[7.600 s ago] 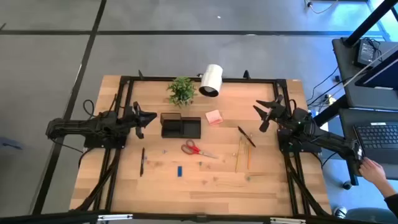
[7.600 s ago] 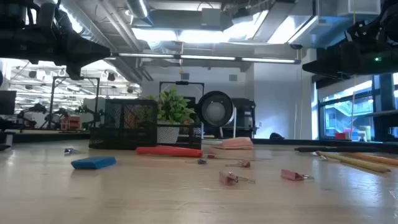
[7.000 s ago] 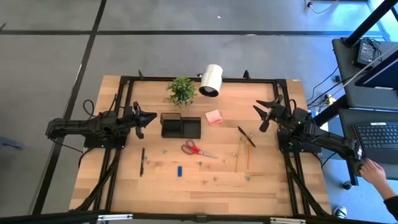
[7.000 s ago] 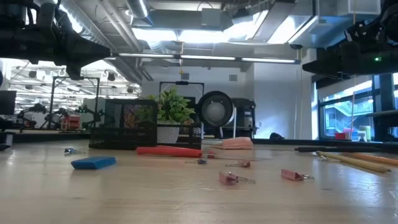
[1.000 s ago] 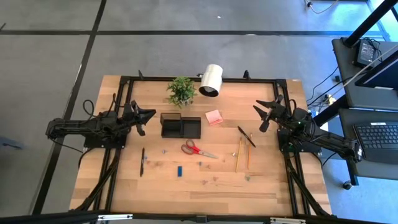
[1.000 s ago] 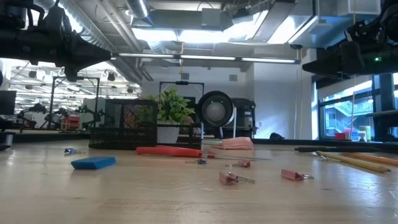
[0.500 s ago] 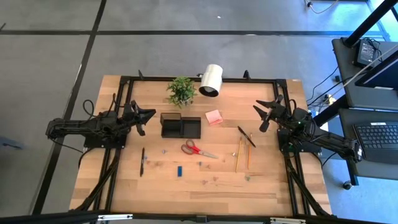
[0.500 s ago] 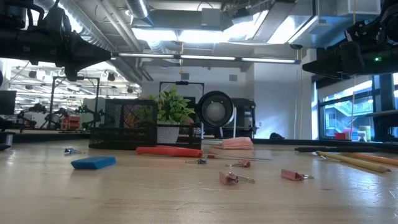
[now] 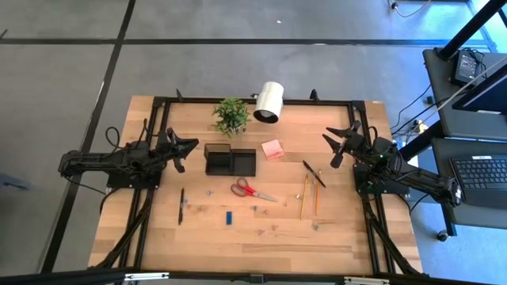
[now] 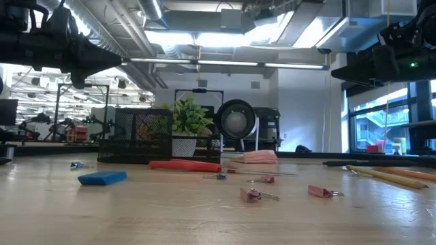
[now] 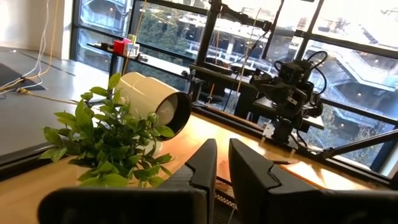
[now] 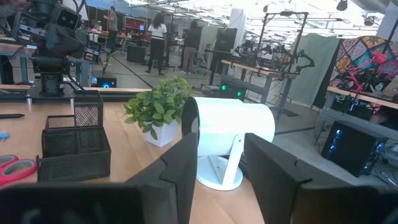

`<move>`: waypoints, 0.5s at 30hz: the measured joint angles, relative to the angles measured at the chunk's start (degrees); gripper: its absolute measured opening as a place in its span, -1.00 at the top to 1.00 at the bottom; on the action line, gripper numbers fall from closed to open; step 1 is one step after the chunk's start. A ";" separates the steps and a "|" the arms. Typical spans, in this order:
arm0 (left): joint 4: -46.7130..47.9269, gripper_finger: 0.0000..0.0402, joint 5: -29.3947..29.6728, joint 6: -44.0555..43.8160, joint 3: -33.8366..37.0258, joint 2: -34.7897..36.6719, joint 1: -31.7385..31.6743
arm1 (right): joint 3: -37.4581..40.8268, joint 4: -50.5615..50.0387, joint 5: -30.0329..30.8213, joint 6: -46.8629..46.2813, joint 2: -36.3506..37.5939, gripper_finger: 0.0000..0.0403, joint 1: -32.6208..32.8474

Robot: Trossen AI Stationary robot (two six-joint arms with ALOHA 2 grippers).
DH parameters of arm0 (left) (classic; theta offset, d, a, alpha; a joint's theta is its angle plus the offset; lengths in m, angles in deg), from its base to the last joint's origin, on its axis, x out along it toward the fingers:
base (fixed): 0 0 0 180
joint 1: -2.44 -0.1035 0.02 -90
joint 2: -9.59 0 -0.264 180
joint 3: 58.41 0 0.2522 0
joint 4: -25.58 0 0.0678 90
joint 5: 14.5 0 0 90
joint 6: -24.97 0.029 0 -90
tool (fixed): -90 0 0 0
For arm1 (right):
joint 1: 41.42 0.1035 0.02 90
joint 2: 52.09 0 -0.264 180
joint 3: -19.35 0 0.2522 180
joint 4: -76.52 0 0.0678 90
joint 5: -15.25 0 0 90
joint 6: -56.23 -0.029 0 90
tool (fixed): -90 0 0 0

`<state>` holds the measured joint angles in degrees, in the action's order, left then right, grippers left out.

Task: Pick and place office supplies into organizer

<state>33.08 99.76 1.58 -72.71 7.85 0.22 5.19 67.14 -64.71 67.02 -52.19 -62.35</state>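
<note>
While every supply lies loose on the desk [image 9: 348, 237], the organizer [image 9: 230, 160] appears to hold nothing yet — the task looks unstarted, with all items left to move. The left gripper [image 9: 184, 149] hovers just beside the organizer's near end, its jaws a narrow gap apart and empty; the right gripper [image 9: 339, 146] hangs well off on the organizer's far side, jaws partly open, also empty. Ahead of the left jaws and past the organizer lie the red-handled scissors [image 9: 249, 189], long axis slanting, handles toward the organizer and blades pointing away. The pink sticky-note pad [image 9: 272, 149] sits between the two grippers. Below the right jaws lie the yellow pencils [image 9: 310, 195], running roughly lengthwise down the desk, crossed by a dark pen [image 9: 314, 173] on the diagonal. A second pen [image 9: 181, 205] lies below the left jaws — beyond it, the small blue block [image 9: 228, 217].
</note>
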 joint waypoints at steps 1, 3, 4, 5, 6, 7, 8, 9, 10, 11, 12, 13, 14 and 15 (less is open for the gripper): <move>0.00 0.40 0.08 -0.04 0.01 0.00 0.00 | 0.00 0.00 -0.02 0.02 0.00 0.32 0.00; -0.02 0.34 0.08 -0.07 0.02 -0.01 0.00 | 0.00 0.00 0.00 0.01 -0.01 0.32 0.00; -0.02 0.31 0.08 -0.05 0.02 -0.01 0.00 | 0.00 0.00 -0.02 0.00 -0.02 0.32 -0.01; -0.02 0.28 0.10 -0.04 0.02 0.01 0.00 | 0.00 -0.01 0.00 0.00 0.00 0.32 0.00; -0.02 0.26 0.10 -0.02 0.02 0.01 0.00 | 0.01 -0.01 -0.01 0.01 -0.01 0.32 -0.01; -0.04 0.24 0.10 -0.02 0.02 -0.01 0.00 | 0.00 0.00 -0.02 0.00 0.00 0.32 0.00; -0.02 0.22 0.10 -0.02 0.00 -0.01 0.00 | 0.00 0.00 0.00 0.02 0.00 0.32 -0.02; -0.04 0.20 0.10 -0.02 0.00 -0.01 0.00 | 0.00 0.00 -0.02 0.02 0.00 0.32 -0.01; -0.04 0.19 0.10 -0.02 0.02 0.00 0.00 | 0.01 0.00 -0.02 0.02 -0.02 0.32 -0.02; -0.20 0.18 0.10 -0.04 0.02 0.00 0.00 | 0.00 -0.02 0.00 0.00 -0.02 0.32 -0.02; -0.83 0.17 0.10 -0.06 0.02 -0.01 0.00 | 0.02 0.00 0.00 0.00 -0.02 0.32 -0.02; -2.22 0.17 0.03 -0.48 0.02 -0.01 0.00 | 0.00 0.00 0.00 0.02 -0.01 0.32 -0.02; -4.23 0.17 -0.32 -1.05 0.02 -0.01 0.00 | 0.02 0.00 0.00 0.02 -0.02 0.32 -0.02; -6.92 0.18 -1.25 -1.26 0.02 -0.01 0.00 | 0.02 0.00 0.00 0.02 -0.02 0.32 0.00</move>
<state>26.16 98.51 0.32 -72.68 7.83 0.22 5.20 67.14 -64.71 67.04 -52.21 -62.35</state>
